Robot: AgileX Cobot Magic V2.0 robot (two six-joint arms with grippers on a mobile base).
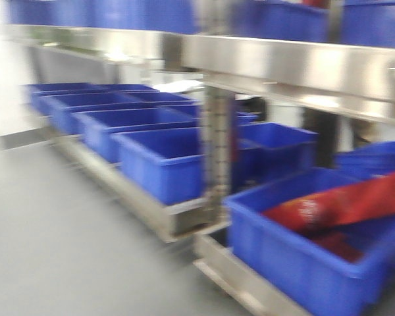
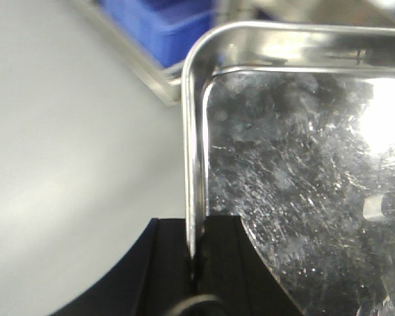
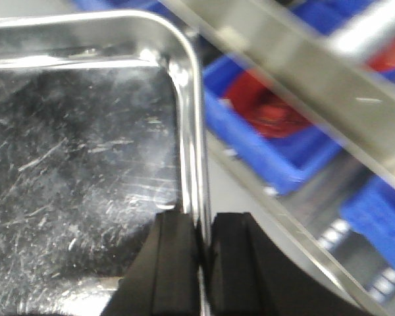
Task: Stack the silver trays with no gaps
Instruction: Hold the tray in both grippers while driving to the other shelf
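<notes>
Left pincer (image 2: pixel 196 255) is pinched narrow on the thin left rim of a silver tray (image 2: pixel 303 184), one finger inside the wall and one outside, and the scratched floor of the tray spreads away to its right. Over on the other side, the right pincer (image 3: pixel 201 232) is clamped just as tight on a right-hand rim, with the tray (image 3: pixel 79 164) running off to its left. So it looks like one tray slung between the two arms, each gripped rim running straight ahead to a rounded corner. The shelf with the blue bins (image 1: pixel 164 158) and the steel rail (image 1: pixel 296 62) lies ahead, badly blurred. No second tray shows anywhere, so I can't say which way the stack lies.
</notes>
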